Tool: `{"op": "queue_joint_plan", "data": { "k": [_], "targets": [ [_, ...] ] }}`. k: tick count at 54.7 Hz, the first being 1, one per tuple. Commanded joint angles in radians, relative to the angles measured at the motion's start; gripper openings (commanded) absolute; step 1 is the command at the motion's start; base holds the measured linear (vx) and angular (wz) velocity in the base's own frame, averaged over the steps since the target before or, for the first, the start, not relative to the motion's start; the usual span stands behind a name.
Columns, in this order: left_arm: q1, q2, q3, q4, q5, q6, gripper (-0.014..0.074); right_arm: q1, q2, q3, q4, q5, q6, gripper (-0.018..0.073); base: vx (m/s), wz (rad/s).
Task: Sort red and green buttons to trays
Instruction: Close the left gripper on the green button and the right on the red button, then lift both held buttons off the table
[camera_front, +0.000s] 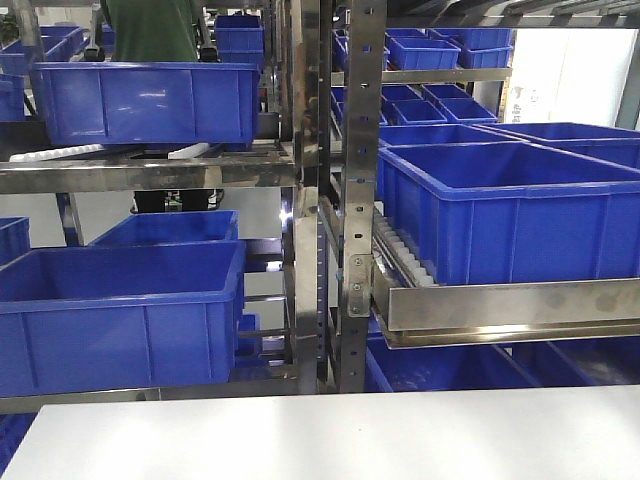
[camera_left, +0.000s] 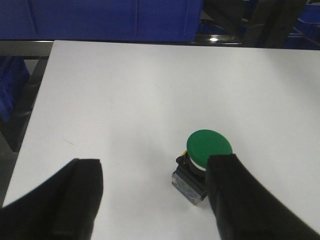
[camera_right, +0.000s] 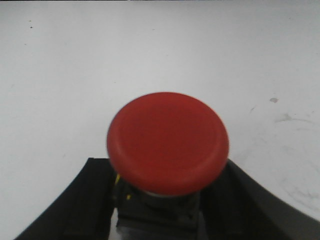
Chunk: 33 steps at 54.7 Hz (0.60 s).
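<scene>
Your left fingers (camera_left: 75, 200) are spread wide over the surface (camera_left: 150, 90). The green button (camera_left: 209, 146) stands between them at 3 o'clock, just beside that finger, ungrasped. Your right fingers (camera_right: 85, 200) flank the red button (camera_right: 167, 142) and grip it. No trays show on the table, so I judge both drops are still to do.

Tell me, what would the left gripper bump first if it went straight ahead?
Probably the green button. It stands on the white table just ahead of the left gripper, between its open fingers, nearer one than the other. Depth is hard to judge.
</scene>
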<state>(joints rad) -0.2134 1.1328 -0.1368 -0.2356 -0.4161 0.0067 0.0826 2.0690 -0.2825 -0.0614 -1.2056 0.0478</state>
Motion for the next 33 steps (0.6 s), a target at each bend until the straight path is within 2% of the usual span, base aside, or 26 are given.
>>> {"op": "queue_joint_plan", "data": {
  "k": [1, 8, 13, 28, 33],
  "targets": [
    [-0.008, 0.067, 0.003, 0.086, -0.196, -0.089, 0.0554, -0.005, -0.035, 0.003, 0.047, -0.132, -0.007, -0.0011, 0.0, 0.0],
    [-0.008, 0.177, 0.011, 0.302, -0.306, -0.157, 0.0554, -0.005, -0.035, 0.003, 0.074, -0.132, -0.006, -0.0008, 0.0, 0.0],
    [-0.008, 0.261, 0.011, 0.392, -0.397, -0.158, 0.0554, -0.005, -0.035, 0.003, 0.075, -0.132, -0.006, -0.0008, 0.0, 0.0],
    [-0.008, 0.493, 0.011, 0.376, -0.657, -0.146, 0.0554, -0.005, -0.035, 0.003, 0.075, -0.132, -0.006, -0.0008, 0.0, 0.0],
    [-0.008, 0.562, 0.011, 0.341, -0.766, -0.127, 0.0554, -0.005, -0.035, 0.003, 0.075, -0.132, -0.006, -0.0008, 0.0, 0.0]
  ]
}}
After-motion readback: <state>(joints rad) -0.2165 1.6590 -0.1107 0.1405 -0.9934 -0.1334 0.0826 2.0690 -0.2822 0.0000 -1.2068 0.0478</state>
